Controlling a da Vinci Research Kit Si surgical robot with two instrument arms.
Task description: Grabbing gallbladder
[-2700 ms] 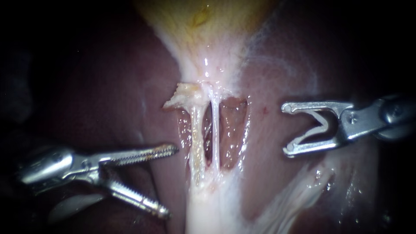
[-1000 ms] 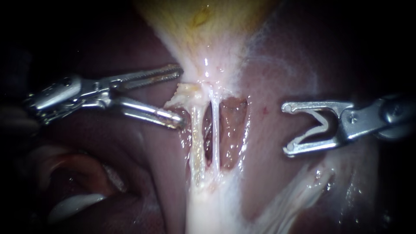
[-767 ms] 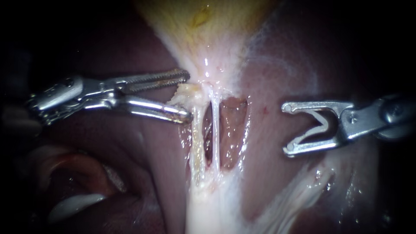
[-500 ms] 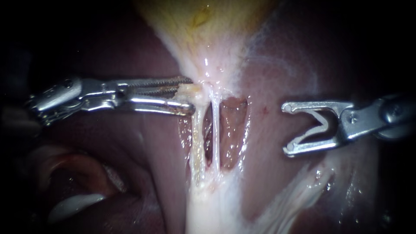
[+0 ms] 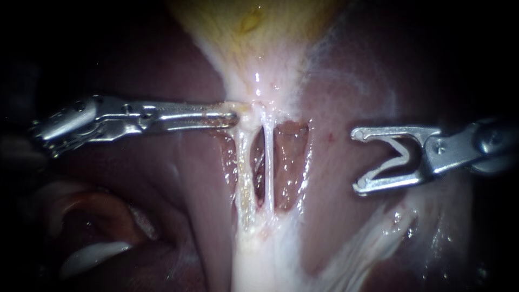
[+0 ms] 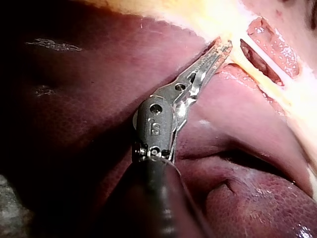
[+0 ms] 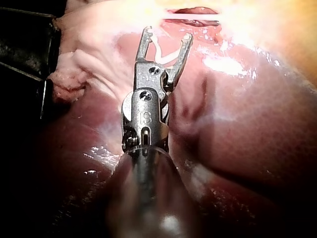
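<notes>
The pale yellow gallbladder [image 5: 259,43] narrows downward into two thin white tubes [image 5: 268,167] that cross a window over the dark red liver [image 5: 162,178]. My left instrument [image 5: 232,115] lies level from the left. Its jaws are shut on the ragged pale flap at the gallbladder's neck, just above the left-hand tube. The left wrist view shows the same hold: my left instrument [image 6: 223,47] pinches the yellowish edge of the gallbladder [image 6: 198,12]. My right instrument [image 5: 357,161] hangs to the right of the tubes, open and apart from the tissue. In its own wrist view, my right instrument [image 7: 167,33] also shows its jaws apart.
White glistening tissue [image 5: 259,259] runs down below the tubes and branches to the lower right. A pale fold [image 5: 92,257] lies in the dark at the lower left. Liver surrounds the window on both sides.
My left instrument rose from the lower left to the gallbladder's neck, reached over the pale flap with its jaws apart, then shut on it. The right instrument has stayed still.
</notes>
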